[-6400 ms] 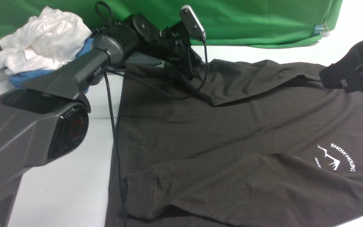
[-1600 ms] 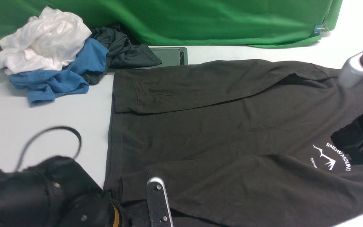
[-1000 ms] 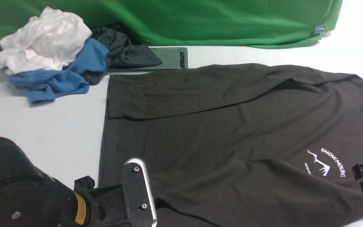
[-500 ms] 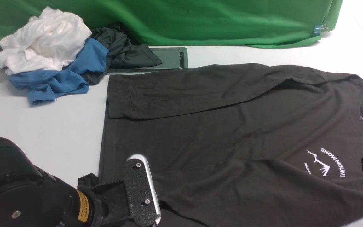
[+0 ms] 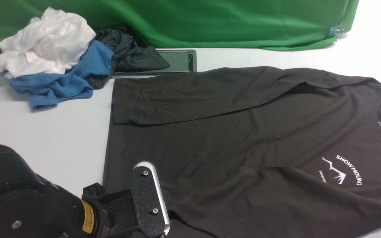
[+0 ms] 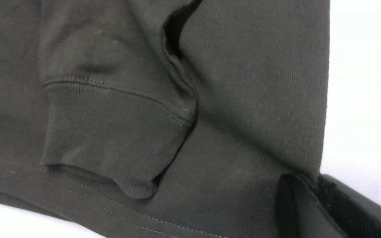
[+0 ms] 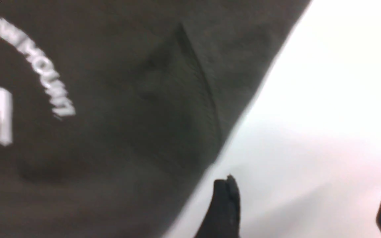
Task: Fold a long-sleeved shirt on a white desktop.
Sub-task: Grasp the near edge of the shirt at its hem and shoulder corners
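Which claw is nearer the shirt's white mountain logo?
Right. The right claw hangs over the white desktop just off the long-sleeved shirt beside its logo; the left claw is at the hem end.

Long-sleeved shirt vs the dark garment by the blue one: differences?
The long-sleeved shirt lies spread flat on the white desktop; the dark garment is bunched up beside the blue garment. The shirt bears a white logo; the dark garment shows none. The shirt looks brownish, the dark garment greyer-green. Both are dark cloth.
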Tool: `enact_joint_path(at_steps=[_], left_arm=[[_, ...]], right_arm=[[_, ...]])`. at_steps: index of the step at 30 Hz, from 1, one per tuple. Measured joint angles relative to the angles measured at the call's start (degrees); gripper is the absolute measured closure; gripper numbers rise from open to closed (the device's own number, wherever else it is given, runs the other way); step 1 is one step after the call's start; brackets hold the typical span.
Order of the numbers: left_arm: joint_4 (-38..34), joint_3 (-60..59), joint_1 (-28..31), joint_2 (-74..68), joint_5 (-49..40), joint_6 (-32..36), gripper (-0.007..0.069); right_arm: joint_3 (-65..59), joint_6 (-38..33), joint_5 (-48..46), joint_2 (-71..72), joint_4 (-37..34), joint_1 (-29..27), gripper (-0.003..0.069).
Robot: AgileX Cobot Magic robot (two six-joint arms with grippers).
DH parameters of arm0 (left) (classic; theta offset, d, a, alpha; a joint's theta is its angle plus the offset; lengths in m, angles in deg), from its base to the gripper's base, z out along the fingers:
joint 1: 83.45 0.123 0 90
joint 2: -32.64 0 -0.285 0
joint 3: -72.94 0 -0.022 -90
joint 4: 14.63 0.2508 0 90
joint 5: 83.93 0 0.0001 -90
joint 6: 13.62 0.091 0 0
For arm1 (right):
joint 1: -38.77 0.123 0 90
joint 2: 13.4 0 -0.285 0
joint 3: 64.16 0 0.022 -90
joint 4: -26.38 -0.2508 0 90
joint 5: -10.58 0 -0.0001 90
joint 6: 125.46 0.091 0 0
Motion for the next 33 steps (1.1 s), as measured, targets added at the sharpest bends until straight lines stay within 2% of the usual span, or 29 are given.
enact_joint_path(at_steps=[5, 17, 27, 30, 32, 33], left_arm=[[-0.1, 0.0, 0.0, 0.0, 0.1, 0.0, 0.06], [-0.4, 0.0, 0.0, 0.0, 0.5, 0.0, 0.06], [-0.4, 0.0, 0.0, 0.0, 0.6, 0.0, 0.06], [-0.4, 0.0, 0.0, 0.0, 0.6, 0.0, 0.06], [-0.4, 0.0, 0.0, 0.0, 0.6, 0.0, 0.06], [-0.4, 0.0, 0.0, 0.1, 0.1, -0.1, 0.06]], right_arm=[[0.0, -0.1, 3.7, 0.0, -3.4, 0.0, 0.0067], [-0.7, 0.0, 7.0, -0.7, -6.6, 0.0, 0.0069], [-5.0, -4.9, 16.8, -8.8, -12.8, 0.0, 0.0074], [-4.4, -6.9, 18.6, -10.7, -14.1, 0.0, 0.0127], [-4.2, -9.1, 19.7, -11.7, -14.9, 0.3, 0.0208], [-4.0, -10.6, 19.9, -12.0, -15.2, 0.8, 0.0274]])
